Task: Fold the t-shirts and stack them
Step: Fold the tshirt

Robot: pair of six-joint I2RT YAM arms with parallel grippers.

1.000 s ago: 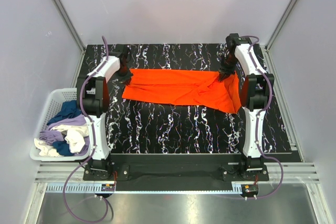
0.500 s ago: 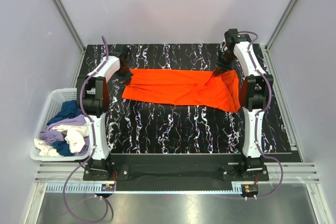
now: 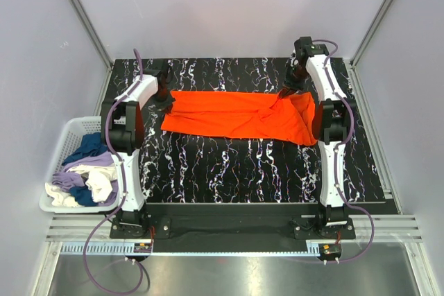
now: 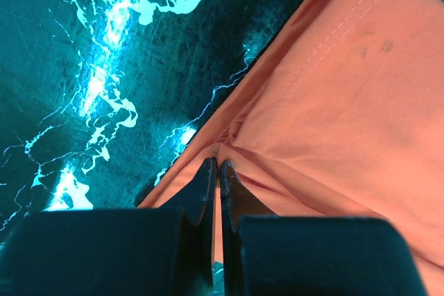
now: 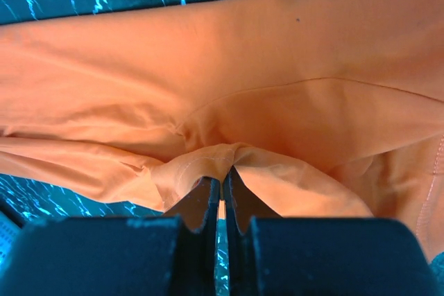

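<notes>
Both pinch cloth: left gripper closed on the far-left edge of the orange t-shirt, right gripper closed on a bunched fold at its far-right end. The shirt lies stretched left to right across the far half of the black marbled table. A white basket of mixed clothes sits near left.

The desk is a black slab veined with white marbling. One orange t-shirt lies on it as a long band running left to right across the far half. The cloth is fairly flat at the left and rumpled toward the right, where it widens.
</notes>
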